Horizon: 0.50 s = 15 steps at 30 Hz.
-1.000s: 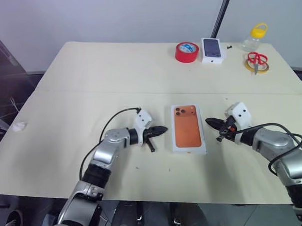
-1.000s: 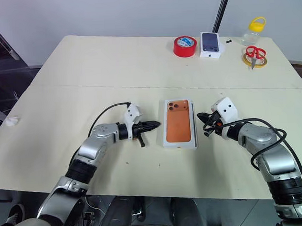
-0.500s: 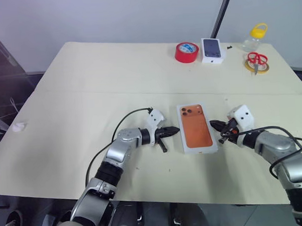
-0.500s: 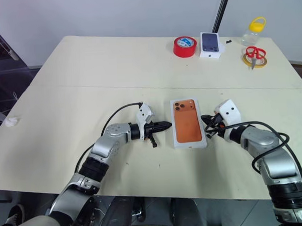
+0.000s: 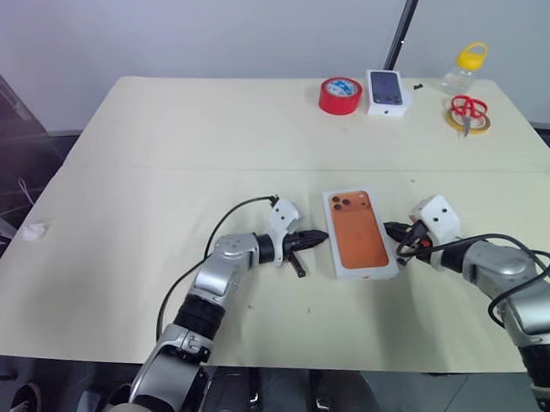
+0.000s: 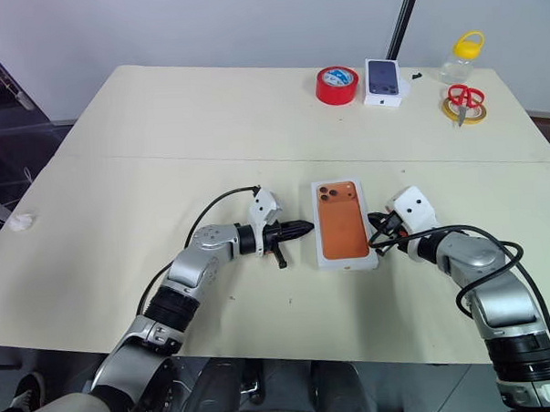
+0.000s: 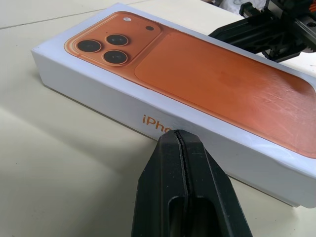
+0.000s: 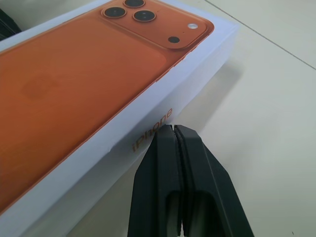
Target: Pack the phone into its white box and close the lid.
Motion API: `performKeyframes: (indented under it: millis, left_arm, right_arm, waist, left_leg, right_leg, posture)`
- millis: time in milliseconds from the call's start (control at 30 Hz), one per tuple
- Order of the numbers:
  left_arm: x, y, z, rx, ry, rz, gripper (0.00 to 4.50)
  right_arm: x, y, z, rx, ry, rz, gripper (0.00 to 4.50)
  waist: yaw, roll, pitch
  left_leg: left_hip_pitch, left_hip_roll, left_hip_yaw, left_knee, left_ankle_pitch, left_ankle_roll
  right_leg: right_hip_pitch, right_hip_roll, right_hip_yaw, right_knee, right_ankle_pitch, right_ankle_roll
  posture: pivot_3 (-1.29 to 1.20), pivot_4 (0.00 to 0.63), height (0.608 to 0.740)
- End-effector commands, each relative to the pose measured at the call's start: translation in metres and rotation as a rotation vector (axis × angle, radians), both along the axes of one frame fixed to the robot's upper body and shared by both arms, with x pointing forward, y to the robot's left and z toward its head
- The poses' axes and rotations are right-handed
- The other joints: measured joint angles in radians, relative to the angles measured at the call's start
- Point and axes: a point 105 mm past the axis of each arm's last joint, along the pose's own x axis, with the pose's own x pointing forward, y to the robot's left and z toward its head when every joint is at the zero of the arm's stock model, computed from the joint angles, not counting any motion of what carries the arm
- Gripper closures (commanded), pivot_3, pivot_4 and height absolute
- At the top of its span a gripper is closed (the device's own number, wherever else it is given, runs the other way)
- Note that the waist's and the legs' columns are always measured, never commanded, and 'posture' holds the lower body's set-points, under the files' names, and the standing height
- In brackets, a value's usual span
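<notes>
The white box (image 5: 358, 232) lies closed at the table's near middle. Its lid (image 7: 222, 84) is on and bears an orange phone picture on top and orange lettering on the side. The phone itself is hidden. My left gripper (image 5: 324, 239) is shut and empty, with its tip (image 7: 178, 134) against the box's left long side. On the opposite long side, my right gripper (image 5: 390, 228) is also shut and empty, and its tip (image 8: 174, 127) meets the wall near the lettering.
At the table's far right stand a red tape roll (image 5: 340, 95), a small white box with a dark phone picture (image 5: 387, 92), a yellow-capped bottle (image 5: 463, 67) and red scissors on a yellow tape ring (image 5: 469, 111). A crumpled white scrap (image 5: 34, 231) lies at the left edge.
The left gripper slid to the right and the box shifted right with it, towards the right gripper. Over the last half second only the right gripper has moved, slowly.
</notes>
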Motion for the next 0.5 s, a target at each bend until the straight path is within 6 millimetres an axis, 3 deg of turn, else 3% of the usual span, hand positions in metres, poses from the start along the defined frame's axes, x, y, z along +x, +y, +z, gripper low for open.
performKeyframes:
  millis: [33,333,500]
  left_arm:
    - [-0.001,-0.013,0.013,-0.008,-0.073,-0.028,4.50]
    - [0.002,-0.009,0.023,-0.079,-0.040,0.001,4.50]
    - [0.003,-0.005,0.016,-0.039,-0.058,0.007,4.50]
  right_arm:
    - [-0.004,0.010,0.003,-0.029,-0.024,0.055,4.43]
    - [-0.005,0.005,-0.002,-0.080,-0.019,0.050,4.43]
    - [0.002,-0.017,0.008,-0.110,-0.038,-0.012,4.43]
  waist:
    - [0.000,0.000,0.000]
    - [-0.001,0.000,0.000]
    - [-0.001,0.000,0.000]
  left_leg:
    - [0.000,0.000,0.000,0.000,0.000,0.000]
    - [0.000,0.000,0.000,0.000,0.000,0.000]
    - [0.000,0.000,0.000,0.001,0.000,0.000]
  right_leg:
    - [0.000,0.000,0.000,0.000,0.000,0.000]
    - [0.000,0.000,0.000,0.001,0.000,0.000]
    - [0.000,0.002,0.000,0.001,0.000,0.000]
  posture:
    - [0.00,0.150,0.733]
    - [0.00,0.150,0.733]
    - [0.00,0.150,0.733]
